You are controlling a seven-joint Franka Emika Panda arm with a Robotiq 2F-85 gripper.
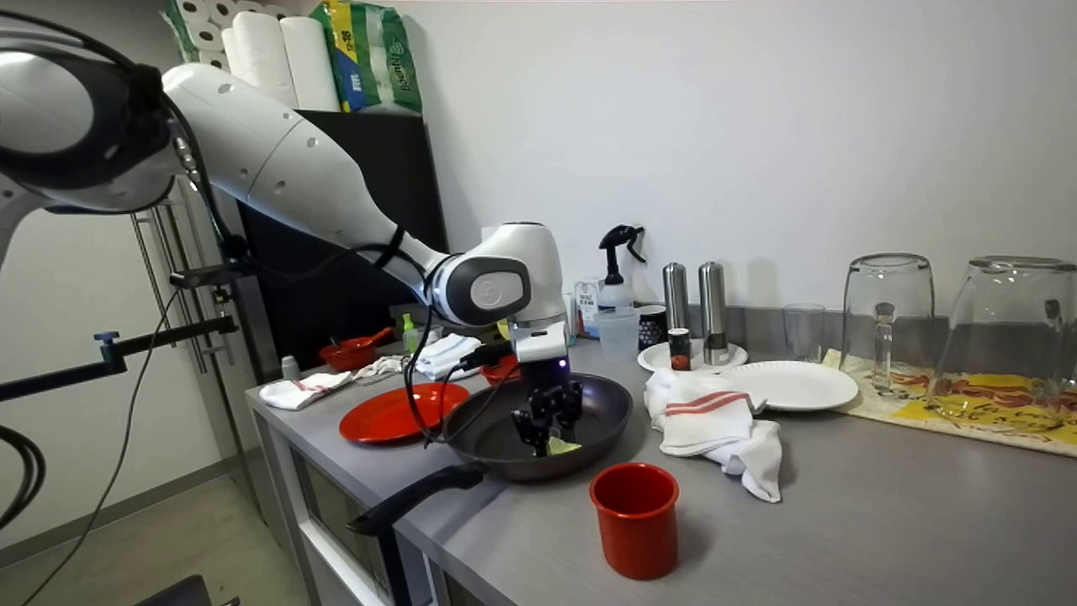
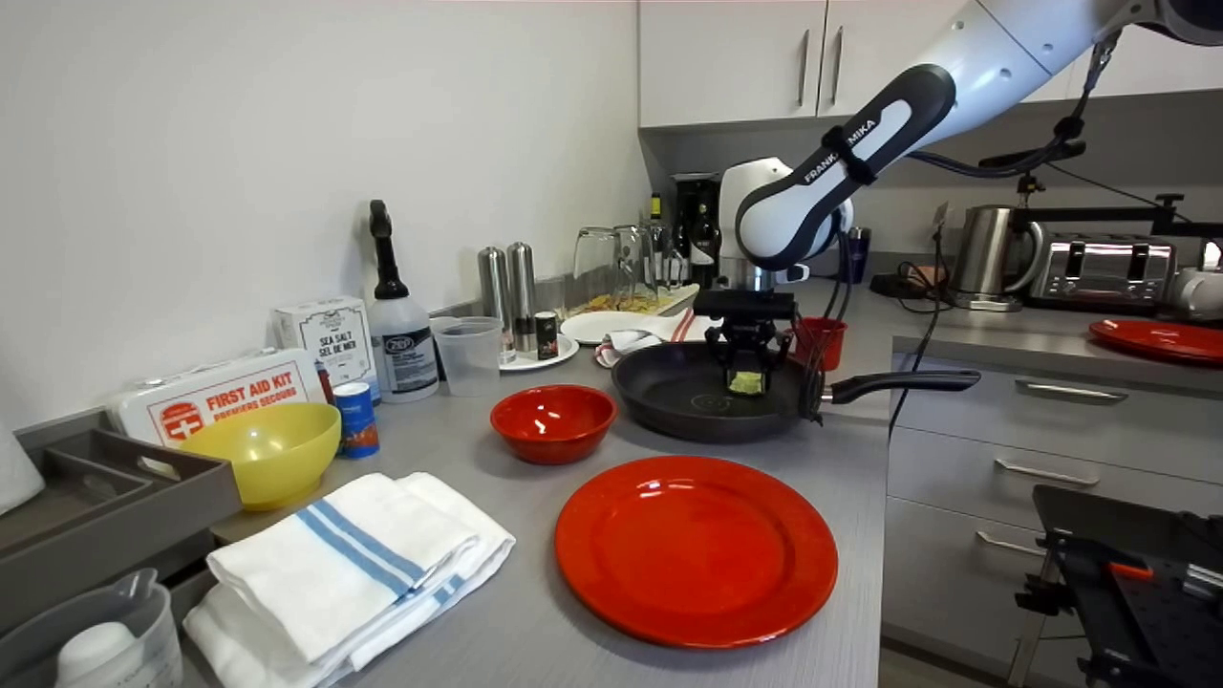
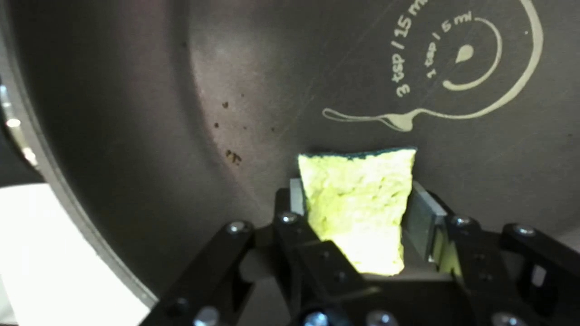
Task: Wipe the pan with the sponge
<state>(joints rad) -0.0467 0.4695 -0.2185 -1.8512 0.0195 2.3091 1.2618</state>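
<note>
Sponge (image 3: 355,215) of yellow colour was pinched by the gripper (image 3: 358,203), at lower middle of the wrist view, inside the dark pan (image 3: 136,136).

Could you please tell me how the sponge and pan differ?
The sponge is mostly pale yellow; the pan is dark. The sponge is small and squarish; the pan is larger and round, with a handle. The pincer holds the sponge; the pan rests on the counter.

You have open pan floor (image 3: 326,59) at twelve o'clock from the sponge (image 3: 358,208) in the wrist view; pan wall (image 3: 131,176) blocks nine.
</note>
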